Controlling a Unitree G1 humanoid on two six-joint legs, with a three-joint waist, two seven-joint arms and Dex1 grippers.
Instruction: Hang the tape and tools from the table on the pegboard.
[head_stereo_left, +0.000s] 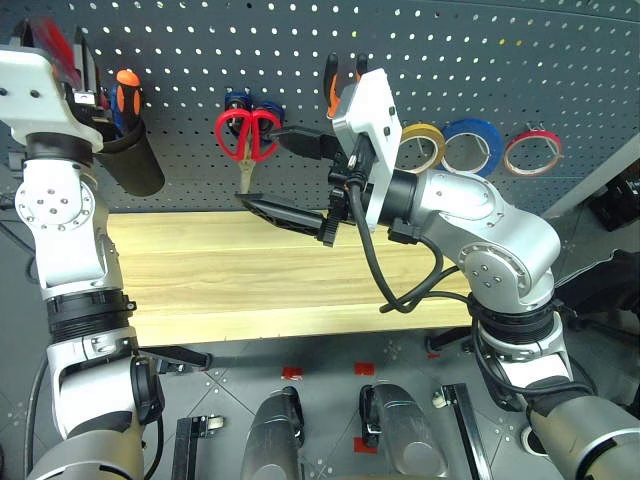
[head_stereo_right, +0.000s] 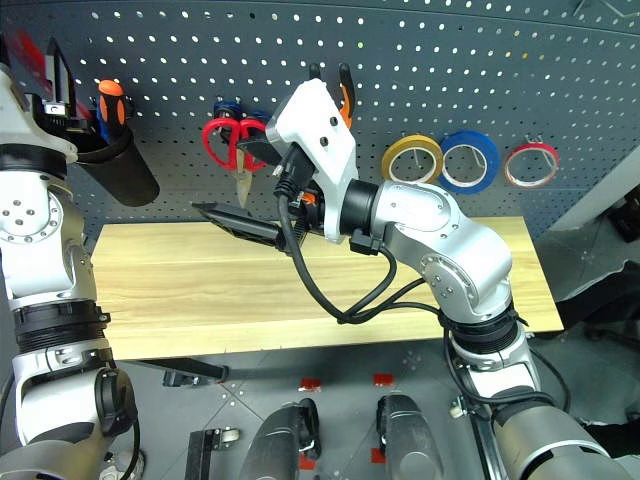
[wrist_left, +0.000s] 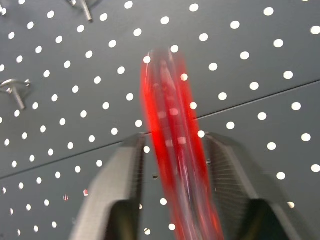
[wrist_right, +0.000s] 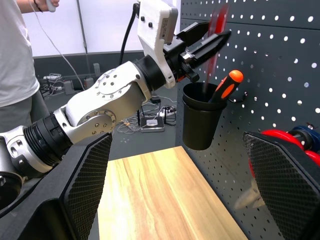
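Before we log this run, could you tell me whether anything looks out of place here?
The red-handled screwdriver sits loose between the left claw's spread fingers, apparently touching neither, above the black cup on the pegboard. Otherwise nothing stands out.

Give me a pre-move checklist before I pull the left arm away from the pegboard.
1. Slim red-handled screwdriver lined up over the black plastic cup: ok.
2. Left gripper jaws apart from the handle, a gap on each side: ok.
3. Screwdriver seated in the cup: not ok, it is a blur above the rim.
4. Right gripper jaws wide and empty: ok.
5. Thin yellow-tan tape ring, red-handled scissors and orange-and-black pliers hanging on the dark grey perforated pegboard: ok.
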